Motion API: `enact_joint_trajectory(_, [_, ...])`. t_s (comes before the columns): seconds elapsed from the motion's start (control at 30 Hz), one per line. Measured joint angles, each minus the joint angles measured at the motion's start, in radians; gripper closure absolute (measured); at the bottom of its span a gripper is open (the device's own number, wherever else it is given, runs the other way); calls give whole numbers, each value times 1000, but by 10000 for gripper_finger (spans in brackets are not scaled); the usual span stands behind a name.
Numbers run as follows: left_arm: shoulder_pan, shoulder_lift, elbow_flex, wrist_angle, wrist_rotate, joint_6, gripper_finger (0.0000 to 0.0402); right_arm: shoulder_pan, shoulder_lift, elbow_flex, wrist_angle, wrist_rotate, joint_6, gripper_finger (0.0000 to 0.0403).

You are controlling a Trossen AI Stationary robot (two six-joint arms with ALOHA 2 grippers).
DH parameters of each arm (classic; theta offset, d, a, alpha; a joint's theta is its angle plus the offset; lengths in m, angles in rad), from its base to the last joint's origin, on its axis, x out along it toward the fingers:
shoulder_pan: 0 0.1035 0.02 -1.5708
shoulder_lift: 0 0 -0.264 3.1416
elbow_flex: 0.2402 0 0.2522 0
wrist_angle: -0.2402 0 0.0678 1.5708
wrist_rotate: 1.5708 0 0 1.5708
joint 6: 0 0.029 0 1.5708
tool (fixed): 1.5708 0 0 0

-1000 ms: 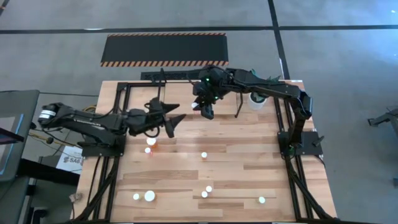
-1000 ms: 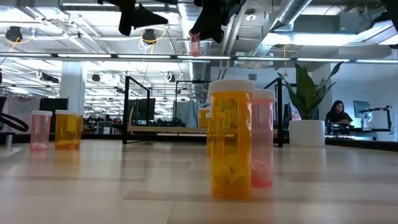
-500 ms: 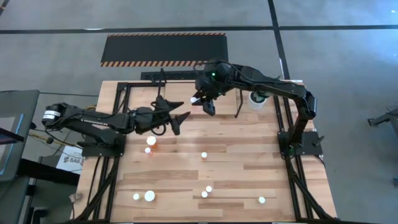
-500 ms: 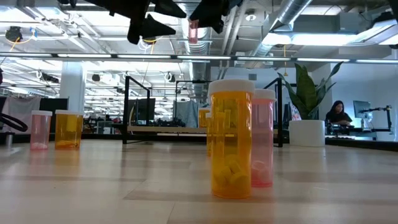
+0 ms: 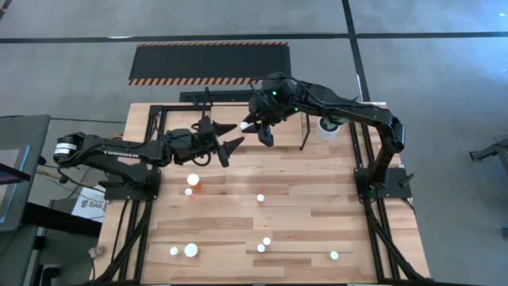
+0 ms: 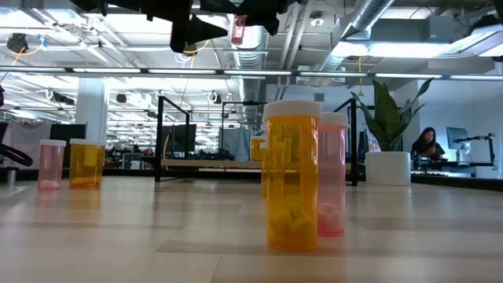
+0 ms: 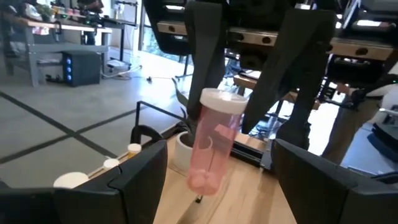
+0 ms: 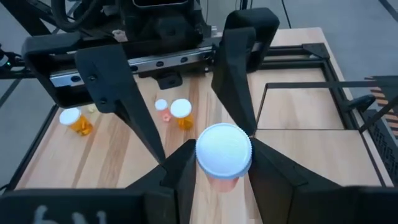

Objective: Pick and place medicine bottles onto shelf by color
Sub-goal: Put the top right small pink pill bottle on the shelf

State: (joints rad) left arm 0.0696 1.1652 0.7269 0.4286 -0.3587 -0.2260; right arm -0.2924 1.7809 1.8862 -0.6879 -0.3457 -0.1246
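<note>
A pink medicine bottle [image 7: 212,144] with a white cap [image 8: 224,149] hangs high above the table's far middle, with my right gripper [image 5: 259,129] shut on it. My left gripper [image 5: 234,135] is open and level. It points at that bottle from the table's left side, just short of it, and touches nothing. Several more medicine bottles stand upright on the table, among them an orange one [image 6: 292,177] with a pink one [image 6: 332,177] behind it. The shelf [image 6: 206,163], a wooden board in a black rod frame, stands at the far edge. My right gripper pinches the pink bottle's upper body, just under the cap [image 7: 219,112], between its two fingers [image 7: 204,68]. They come slanting down from the table's far right. The bottle is lifted clear and hangs slightly tilted below the fingers, its cap toward my right wrist.
A white pot with a green plant [image 5: 328,127] stands at the far right by the frame. A black mat with hazard-striped edges [image 5: 208,62] lies on the floor beyond the table. Loose bottles [image 5: 193,180] [image 5: 260,198] dot the table's middle and near part.
My left gripper has gone toward the table's right and far edges, closing on the held bottle, and has stayed open. My right gripper has risen a little with the pink bottle and tipped, so the bottle sits higher in the low view.
</note>
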Motion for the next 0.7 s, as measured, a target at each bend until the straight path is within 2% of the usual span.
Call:
enact_joint_trajectory(0.3, [0,0,0,14,22,49,139,17,0,0,48,-21,0,250])
enact_joint_trajectory(0.7, [5,0,0,32,56,91,216,30,0,0,65,-21,11,250])
